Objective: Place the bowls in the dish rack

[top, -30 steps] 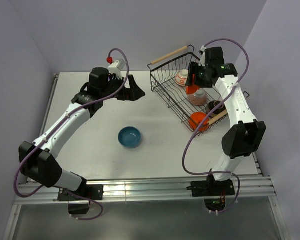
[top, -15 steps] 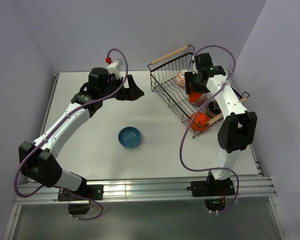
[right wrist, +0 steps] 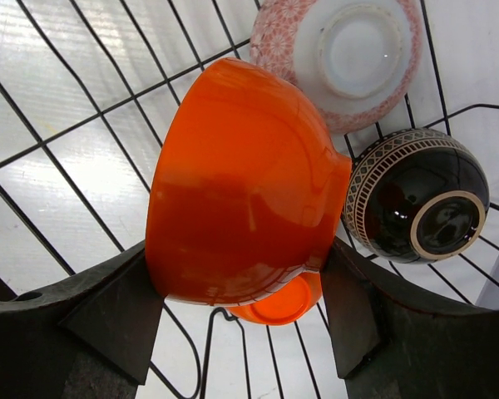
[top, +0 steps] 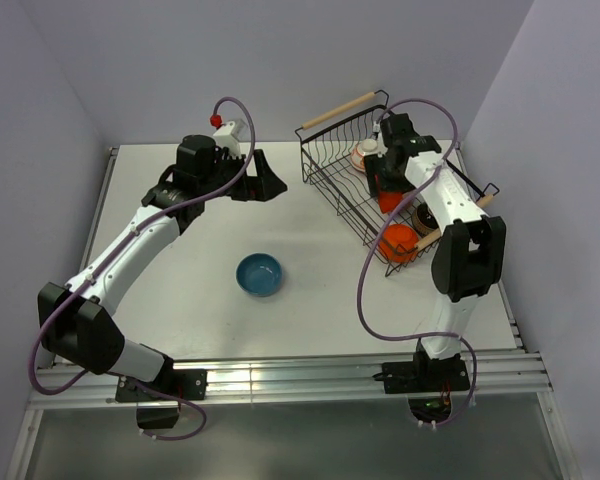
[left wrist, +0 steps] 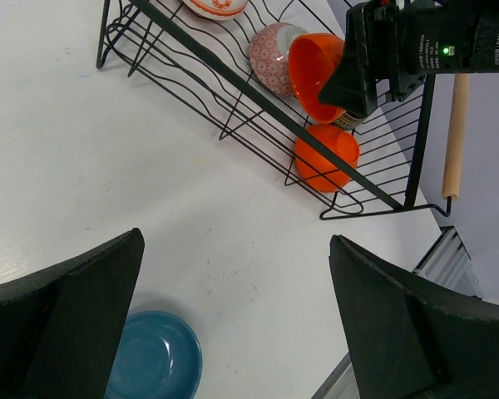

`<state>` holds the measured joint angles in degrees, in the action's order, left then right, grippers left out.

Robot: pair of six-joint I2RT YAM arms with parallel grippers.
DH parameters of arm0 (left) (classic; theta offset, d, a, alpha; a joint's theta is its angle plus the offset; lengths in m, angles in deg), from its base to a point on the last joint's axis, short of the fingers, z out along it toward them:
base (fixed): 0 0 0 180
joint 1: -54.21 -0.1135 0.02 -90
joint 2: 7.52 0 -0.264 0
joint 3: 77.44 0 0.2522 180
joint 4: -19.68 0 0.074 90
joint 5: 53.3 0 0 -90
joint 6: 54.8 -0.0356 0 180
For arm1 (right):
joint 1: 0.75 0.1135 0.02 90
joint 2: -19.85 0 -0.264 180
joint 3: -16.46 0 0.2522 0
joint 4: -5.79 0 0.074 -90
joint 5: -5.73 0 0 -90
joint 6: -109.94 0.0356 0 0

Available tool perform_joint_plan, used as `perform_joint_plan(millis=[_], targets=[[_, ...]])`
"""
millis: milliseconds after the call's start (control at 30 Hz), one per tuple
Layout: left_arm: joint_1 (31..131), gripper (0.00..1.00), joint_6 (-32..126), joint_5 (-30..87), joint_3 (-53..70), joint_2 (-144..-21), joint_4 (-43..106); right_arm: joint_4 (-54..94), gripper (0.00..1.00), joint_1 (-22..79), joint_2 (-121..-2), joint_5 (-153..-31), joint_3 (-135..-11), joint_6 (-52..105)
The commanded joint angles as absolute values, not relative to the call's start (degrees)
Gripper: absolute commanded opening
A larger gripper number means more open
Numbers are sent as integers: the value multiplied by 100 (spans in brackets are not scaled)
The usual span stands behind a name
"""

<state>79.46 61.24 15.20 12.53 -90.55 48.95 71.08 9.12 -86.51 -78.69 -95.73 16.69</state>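
The black wire dish rack stands at the back right. My right gripper is inside it, shut on a plain orange bowl held tilted on edge just above the wire floor. Close behind it lie a pinkish patterned bowl and the dark brown bowl; the second orange bowl shows below. An orange-and-white bowl sits at the rack's far end. The blue bowl stands alone on the table. My left gripper is open and empty, hovering left of the rack, with the blue bowl by its left finger.
The rack's wooden handles stick out at its far and near ends. The walls close in behind and to the right of the rack. The table's near edge has a metal rail.
My right gripper has carried the orange bowl leftward and lower into the rack, turning at the wrist. The left arm and the blue bowl have not moved.
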Motion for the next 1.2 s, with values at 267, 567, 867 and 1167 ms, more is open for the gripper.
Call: perform_joint_plan(millis=[267, 567, 867, 1167], targets=[[7891, 99, 6113, 1499, 1305, -9040, 4847, 6912, 0, 1103, -8913, -7637, -9512, 1414], [7864, 100, 6130, 1490, 1279, -9040, 4838, 6877, 0, 1252, -9106, -7417, -9503, 1221], [7838, 100, 6130, 1481, 1226, -9040, 4830, 6842, 0, 1314, -9194, -7232, -9459, 896], [7829, 99, 6130, 1455, 1235, -9058, 4821, 6763, 0, 1314, -9168, -7267, -9398, 535]])
